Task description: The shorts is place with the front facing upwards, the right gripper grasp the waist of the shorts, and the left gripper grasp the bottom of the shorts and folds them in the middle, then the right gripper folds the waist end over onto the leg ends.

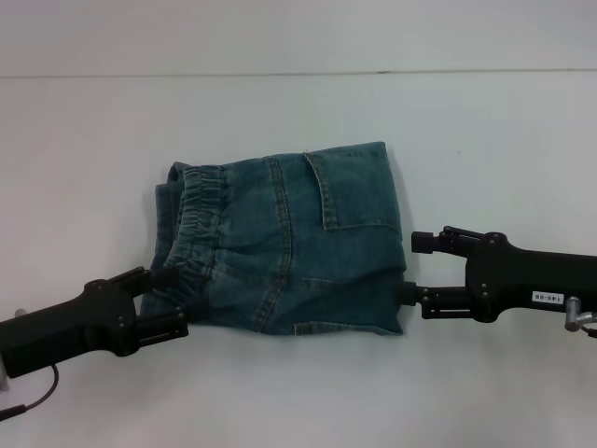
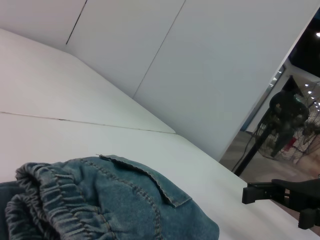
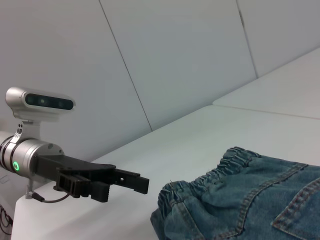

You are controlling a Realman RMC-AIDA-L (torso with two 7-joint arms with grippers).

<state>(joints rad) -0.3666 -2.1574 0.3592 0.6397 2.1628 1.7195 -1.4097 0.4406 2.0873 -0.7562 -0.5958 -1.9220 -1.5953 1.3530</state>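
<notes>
The shorts (image 1: 289, 252) lie flat in the middle of the white worktop (image 1: 298, 401). The gathered waist (image 1: 191, 229) is at the left and the leg ends (image 1: 394, 252) at the right, with the patch pocket (image 1: 350, 191) on the far half. Only one leg's width shows, so the lengthwise fold looks done. That would leave the fold of the waist over onto the hems.

Your left hand (image 1: 160, 301) sits at the near-left corner with its fingers spread. The upper finger is well above the elastic band, and nothing is pinched. Your right hand (image 1: 417, 268) is at the right edge, also spread, its fingertips well above the hem's level and gripping no cloth.

Note that the waist is on the left hand's side, not the right's, so judge by the cloth which hand takes which end.

- Slide one finger under the band at the near corner so you catch every layer, not only the top ruffle.
- Close fully before you lift. The elastic bunches and can slip out of a shallow bite.
- Lift just enough to clear the denim, then carry the waist in a low arc straight to the right.
- Keep the other hand off the hems, or pressing them lightly, so the stack does not drag.
- Lay the band square on the hem edge before you release.
</notes>
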